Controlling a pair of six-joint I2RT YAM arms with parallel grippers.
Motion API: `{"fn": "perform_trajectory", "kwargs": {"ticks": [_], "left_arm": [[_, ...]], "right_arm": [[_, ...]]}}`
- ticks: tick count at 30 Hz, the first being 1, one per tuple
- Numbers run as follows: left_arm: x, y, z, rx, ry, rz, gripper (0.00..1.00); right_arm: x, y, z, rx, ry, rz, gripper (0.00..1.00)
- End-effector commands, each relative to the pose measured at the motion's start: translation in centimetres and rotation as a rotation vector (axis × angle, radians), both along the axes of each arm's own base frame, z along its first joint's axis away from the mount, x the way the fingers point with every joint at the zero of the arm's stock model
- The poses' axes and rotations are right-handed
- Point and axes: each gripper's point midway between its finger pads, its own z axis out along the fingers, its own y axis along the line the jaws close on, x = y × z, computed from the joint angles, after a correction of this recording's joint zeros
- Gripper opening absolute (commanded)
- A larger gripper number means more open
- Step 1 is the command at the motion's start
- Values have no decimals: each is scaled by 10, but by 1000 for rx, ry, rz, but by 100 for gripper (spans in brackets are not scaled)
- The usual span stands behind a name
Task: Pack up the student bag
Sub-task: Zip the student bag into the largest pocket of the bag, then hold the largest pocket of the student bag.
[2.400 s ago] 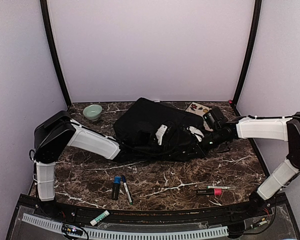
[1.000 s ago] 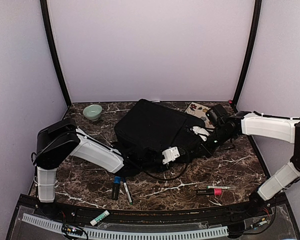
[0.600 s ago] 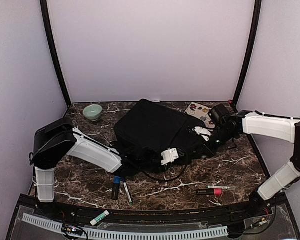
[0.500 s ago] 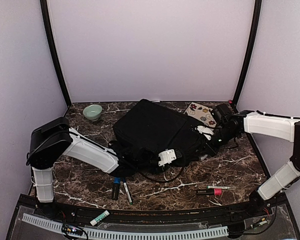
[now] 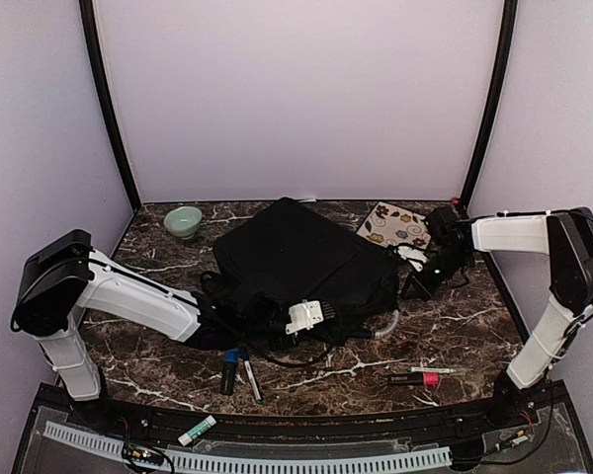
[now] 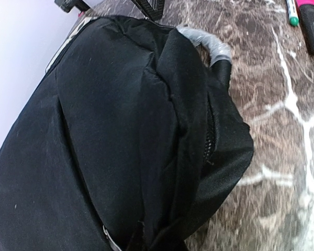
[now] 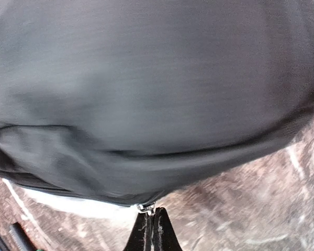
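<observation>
Pinching the zipper pull (image 7: 144, 208) in our shut right gripper (image 7: 153, 230) while our left gripper (image 5: 308, 317) clamps the student bag (image 5: 296, 259) lying central on the table (image 5: 465, 331), we risk the tab slipping free if fabric bunches.

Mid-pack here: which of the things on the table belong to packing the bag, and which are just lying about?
Likely part of the job:
- student bag
- floral notebook
- blue-capped markers
- pink highlighter
- green-tipped pen

Probably just lying about:
- green bowl
- white-and-green stick, down on the near ledge rather than the table
</observation>
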Motion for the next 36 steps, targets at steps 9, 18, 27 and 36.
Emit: {"fn": "perform_trajectory", "kwargs": {"ticks": [9, 18, 27, 36], "left_arm": [[3, 99, 26, 37, 61, 329, 47], [-27, 32, 113, -348, 210, 148, 67], [-27, -28, 86, -403, 336, 55, 68], [-18, -34, 36, -305, 368, 120, 51]], "right_arm": [[9, 32, 27, 73, -66, 87, 0], [-54, 111, 76, 227, -70, 304, 0], [-83, 151, 84, 285, -22, 387, 0], [-88, 154, 79, 297, -9, 386, 0]]}}
